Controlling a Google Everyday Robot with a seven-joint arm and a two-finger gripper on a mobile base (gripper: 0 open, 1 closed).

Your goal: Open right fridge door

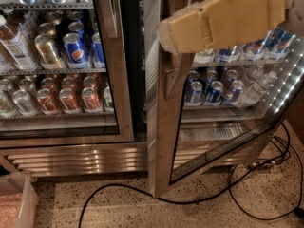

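Right fridge door (160, 141): clear glass panel in a wide brushed-steel frame with a dark inner gasket. Upright and ajar, free left edge angled outward. My gripper (167, 34): at its upper frame edge.

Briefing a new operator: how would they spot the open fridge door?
Find the stainless-steel double-door drinks fridge. Its right fridge door, clear glass in a brushed-steel frame, sits under the tan gripper at upper right. Unlike the shut left glass door, it is swung outward over the speckled floor.
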